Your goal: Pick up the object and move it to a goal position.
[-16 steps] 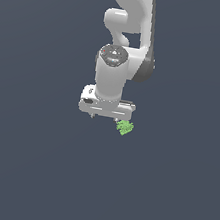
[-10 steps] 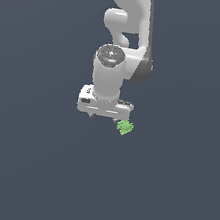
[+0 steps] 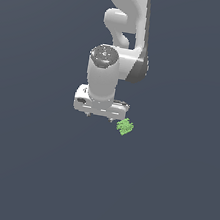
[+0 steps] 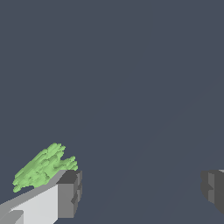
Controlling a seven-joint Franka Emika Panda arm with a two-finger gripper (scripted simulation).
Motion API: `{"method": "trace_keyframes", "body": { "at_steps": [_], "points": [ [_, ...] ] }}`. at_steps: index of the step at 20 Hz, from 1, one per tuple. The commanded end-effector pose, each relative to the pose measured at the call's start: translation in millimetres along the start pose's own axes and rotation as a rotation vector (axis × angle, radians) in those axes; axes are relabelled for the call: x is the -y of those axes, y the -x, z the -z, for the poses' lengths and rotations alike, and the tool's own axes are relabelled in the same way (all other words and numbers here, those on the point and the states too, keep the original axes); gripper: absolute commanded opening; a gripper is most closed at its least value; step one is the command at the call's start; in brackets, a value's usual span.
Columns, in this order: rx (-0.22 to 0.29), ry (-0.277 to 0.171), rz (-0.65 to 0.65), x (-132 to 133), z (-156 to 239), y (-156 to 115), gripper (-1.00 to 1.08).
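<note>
The object is a small bright green bumpy lump on the dark floor, just off the white gripper's end toward the exterior view's right. The wrist view shows the object outside the gap, beside and behind one grey fingertip. The other fingertip stands far across. The gripper is open and holds nothing; only bare floor lies between its fingers.
The white arm rises from the gripper toward the top of the exterior view. All around is a plain dark grey floor with no other objects or edges in sight.
The arm's upper body has shifted slightly toward the exterior view's left. The gripper has also shifted slightly left and the green object has not moved.
</note>
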State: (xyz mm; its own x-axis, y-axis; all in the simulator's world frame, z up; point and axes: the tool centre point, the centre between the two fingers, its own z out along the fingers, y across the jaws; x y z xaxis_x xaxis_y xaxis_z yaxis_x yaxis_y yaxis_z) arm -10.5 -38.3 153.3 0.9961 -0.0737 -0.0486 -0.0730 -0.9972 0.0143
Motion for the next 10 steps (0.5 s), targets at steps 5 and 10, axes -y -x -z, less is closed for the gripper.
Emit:
{"method": "trace_keyframes", "body": {
  "at_steps": [5, 10],
  "points": [
    [-0.001, -0.001, -0.028, 5, -2, 1, 1.00],
    [-0.004, -0.002, -0.078, 13, -6, 4, 1.00]
  ]
}}
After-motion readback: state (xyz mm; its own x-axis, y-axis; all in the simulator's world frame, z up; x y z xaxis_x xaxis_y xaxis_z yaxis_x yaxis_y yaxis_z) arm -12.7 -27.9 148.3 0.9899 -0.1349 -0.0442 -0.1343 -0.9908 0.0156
